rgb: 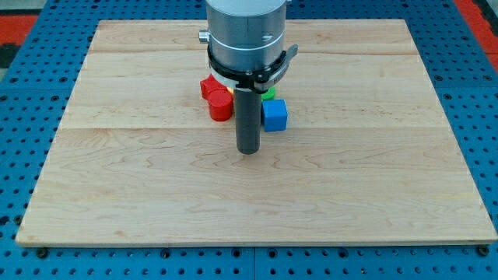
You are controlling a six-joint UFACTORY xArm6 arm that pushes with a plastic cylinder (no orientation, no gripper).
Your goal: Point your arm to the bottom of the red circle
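Observation:
A red circle block (221, 106) lies on the wooden board (156, 187) left of the view's centre. A second red block (209, 85), shape unclear, touches its upper left. A blue cube (274, 114) sits to the right of the rod. A green block (268, 92) peeks out just above the blue cube, mostly hidden by the arm. My tip (247, 151) rests on the board below and to the right of the red circle, and below-left of the blue cube, touching neither.
The arm's grey cylindrical body (246, 35) hangs over the board's top centre and hides what lies behind it. A sliver of yellow shows between the red blocks and the rod. Blue pegboard (31, 93) surrounds the board.

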